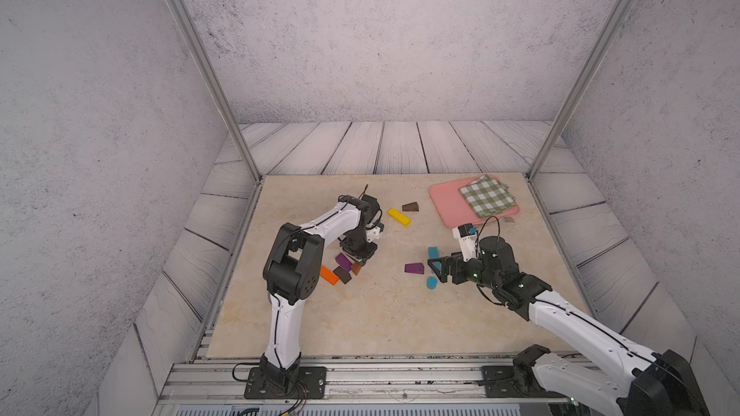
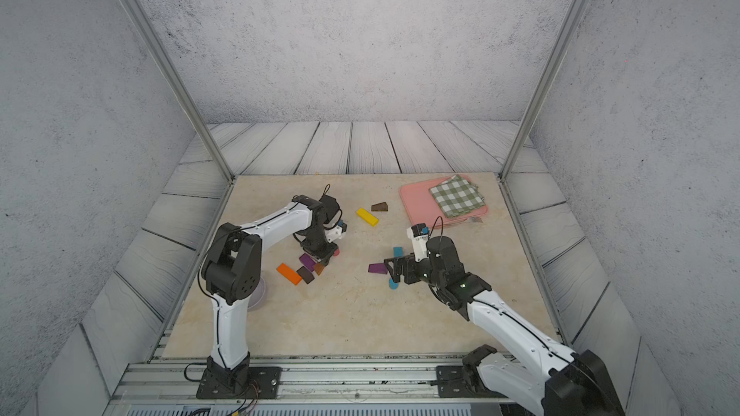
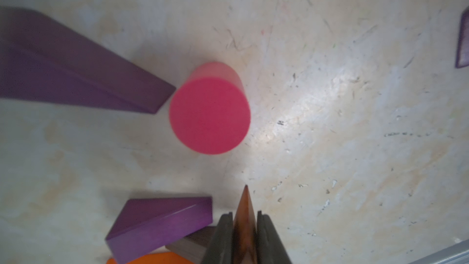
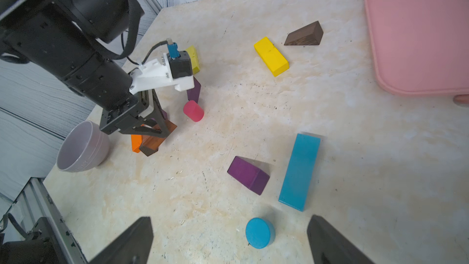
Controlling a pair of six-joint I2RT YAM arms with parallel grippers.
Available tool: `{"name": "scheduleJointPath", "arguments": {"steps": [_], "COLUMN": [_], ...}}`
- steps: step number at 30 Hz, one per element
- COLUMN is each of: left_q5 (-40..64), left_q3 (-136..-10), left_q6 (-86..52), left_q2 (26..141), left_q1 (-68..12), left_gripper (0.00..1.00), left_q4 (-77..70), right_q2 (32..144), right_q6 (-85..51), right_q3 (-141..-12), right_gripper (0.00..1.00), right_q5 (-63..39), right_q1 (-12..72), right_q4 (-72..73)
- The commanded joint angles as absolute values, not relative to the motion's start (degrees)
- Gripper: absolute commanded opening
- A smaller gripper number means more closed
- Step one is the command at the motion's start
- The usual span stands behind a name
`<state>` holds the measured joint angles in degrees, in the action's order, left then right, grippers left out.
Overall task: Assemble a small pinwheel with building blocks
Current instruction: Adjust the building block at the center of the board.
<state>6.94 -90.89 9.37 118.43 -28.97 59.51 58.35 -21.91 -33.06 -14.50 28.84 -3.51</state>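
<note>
Left wrist: left tool (image 3: 245, 214) pinches brown wedge (image 3: 245, 203), pointing down | right tool (image 4: 231, 222) spread wide, well above table (image 4: 203, 194)

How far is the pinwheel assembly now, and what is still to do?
Early stage. Done, it seems: the pink cylinder stands as hub, with one purple wedge pointing at it. In hand: the left gripper is shut on a brown wedge near the hub. Left: the yellow bar, dark brown wedge, teal bar and blue cylinder lie scattered; the right gripper is open.
</note>
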Motion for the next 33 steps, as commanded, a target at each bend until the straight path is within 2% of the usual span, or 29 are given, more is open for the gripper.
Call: {"name": "scheduleJointPath", "arguments": {"steps": [1,13,22,28,33], "left_q5": [4.0,4.2,1.8,4.4,2.6], "left_q3": [-89.8,-89.8,-90.1,-91.6,-86.0], "left_q6": [14.4,16.8,17.0,16.8,19.4], "left_q2": [118.6,121.3,122.5,121.0,115.9], "left_q1": [-28.3,-26.1,-20.0,-21.4,-23.2], "left_gripper": [0.0,0.0,0.0,0.0,0.0], "left_q4": [58.3,55.9,56.1,57.3,54.1], "right_q2": [55.5,55.3,55.5,55.0,55.7], "right_q6": [-20.1,-19.8,-19.3,-18.9,-18.9], "right_q3": [-33.8,-34.1,-34.1,-33.9,-33.7], "right_gripper": [0.99,0.99,0.99,0.99,0.99], "right_q5": [-15.3,-14.9,-14.2,-12.9,-13.1], "right_q1": [28.6,28.6,28.5,28.5,28.5], "right_q4": [-5.5,-5.6,-6.0,-6.5,-6.1]}}
